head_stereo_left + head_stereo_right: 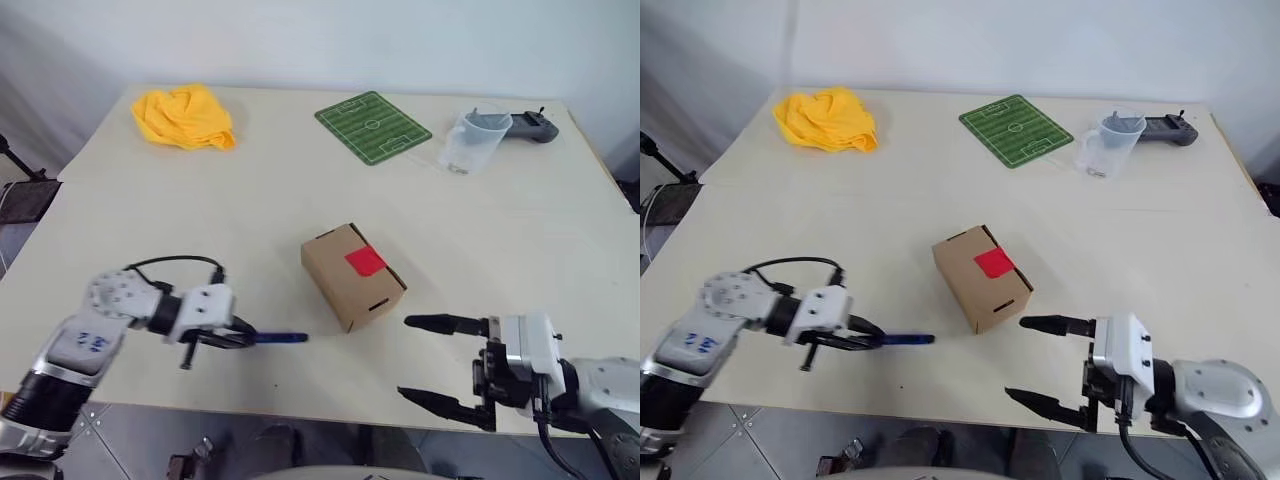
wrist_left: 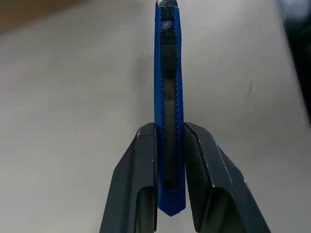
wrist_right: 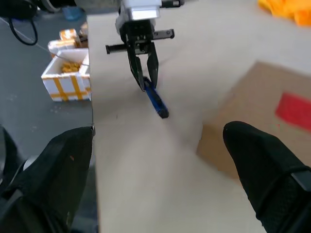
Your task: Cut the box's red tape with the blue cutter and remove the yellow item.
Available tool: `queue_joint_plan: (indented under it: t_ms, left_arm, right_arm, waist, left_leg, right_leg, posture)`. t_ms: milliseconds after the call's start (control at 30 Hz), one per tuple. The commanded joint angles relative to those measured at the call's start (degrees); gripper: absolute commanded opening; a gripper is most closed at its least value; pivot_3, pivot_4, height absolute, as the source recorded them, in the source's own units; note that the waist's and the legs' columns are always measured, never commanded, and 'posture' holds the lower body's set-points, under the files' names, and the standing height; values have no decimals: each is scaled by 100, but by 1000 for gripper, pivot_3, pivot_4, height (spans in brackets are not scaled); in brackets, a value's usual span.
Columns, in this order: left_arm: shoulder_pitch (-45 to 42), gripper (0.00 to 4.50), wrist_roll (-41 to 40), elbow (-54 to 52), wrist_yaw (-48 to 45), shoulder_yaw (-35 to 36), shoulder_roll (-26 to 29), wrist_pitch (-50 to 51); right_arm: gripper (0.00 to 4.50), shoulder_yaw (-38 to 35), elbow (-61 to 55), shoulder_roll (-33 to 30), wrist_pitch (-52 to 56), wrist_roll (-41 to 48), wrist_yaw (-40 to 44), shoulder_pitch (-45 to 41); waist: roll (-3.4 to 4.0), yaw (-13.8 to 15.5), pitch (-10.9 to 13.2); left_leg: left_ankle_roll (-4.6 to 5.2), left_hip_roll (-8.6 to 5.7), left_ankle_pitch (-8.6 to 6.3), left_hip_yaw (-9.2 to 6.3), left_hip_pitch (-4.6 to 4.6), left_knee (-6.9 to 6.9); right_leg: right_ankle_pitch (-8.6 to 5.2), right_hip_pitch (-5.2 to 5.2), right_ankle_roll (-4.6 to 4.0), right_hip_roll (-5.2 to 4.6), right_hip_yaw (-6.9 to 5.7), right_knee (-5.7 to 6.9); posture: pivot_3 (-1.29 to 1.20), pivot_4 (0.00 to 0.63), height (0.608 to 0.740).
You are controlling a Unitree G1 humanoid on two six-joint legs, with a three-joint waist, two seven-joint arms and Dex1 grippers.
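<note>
Your left claw [image 1: 243, 338] pinches slim dark-blue pen-like cutter [image 1: 280, 338], tip aimed at small brown cardboard box [image 1: 352, 276] mid-surface. Bright red square tape patch [image 1: 365, 261] sits on box top. Your right claw [image 1: 428, 360] spread wide, just right of box.

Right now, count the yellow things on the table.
1: a yellow cloth heap at the table's far left corner. The box is closed, its red tape uncut, so anything yellow inside is hidden.
</note>
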Motion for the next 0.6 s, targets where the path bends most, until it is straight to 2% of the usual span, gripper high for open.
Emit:
queue_joint_plan:
  t_ms: [33, 100, 167, 367, 467, 600]
  left_arm:
    - [-381, 444, 734, -366, 614, -708, -476, 822]
    - [-769, 444, 1031, -379, 766, -1269, -996, 1321]
    - [-935, 444, 1203, -588, 883, -1539, -1243, 1913]
    - [-1219, 444, 1067, -1515, 671, -2109, -1245, 3479]
    - [-1374, 444, 1012, -1884, 567, -2415, -1073, 3792]
    - [-1480, 444, 865, -2050, 591, -2541, -1021, 3945]
  right_arm:
    - [4500, -177, 130, -22, -213, -471, -2, 307]
    - [4500, 28, 170, -12, -9, -894, -400, 339]
    - [4500, 80, 24, 18, 146, -997, -573, 460]
    - [4500, 513, -361, 42, 453, -1117, -877, 514]
    - [4500, 742, -383, 17, 581, -1138, -948, 335]
    - [3297, 1010, -261, -45, 706, -1125, -912, -149]
  waist:
    - [-6, -1, 3]
    - [-1, 37, 0]
    - [0, 128, -1]
    - [-3, 143, -2]
    - [-2, 135, -2]
    - [-2, 130, -2]
  left_leg:
    - [5, -1, 3, 4, -1, 4]
    - [19, -13, 9, 9, 12, 13]
    - [39, -34, 17, 9, 5, 23]
    - [38, -23, -7, -8, -9, 64]
    - [27, -15, -12, -13, -18, 63]
    - [22, -11, -13, -17, -25, 64]
  right_leg:
    - [6, 1, 12, 2, 3, -2]
    - [18, 20, 34, -6, 13, -8]
    - [31, 19, 59, -27, 22, -37]
    - [38, 26, 68, -59, 81, -56]
    - [31, 17, 55, -48, 74, -56]
    - [24, 12, 44, -34, 65, -55]
  posture:
    - [0, 150, 740]
    - [0, 150, 740]
    - [0, 150, 740]
    - [0, 150, 740]
    - [0, 150, 740]
    - [0, 150, 740]
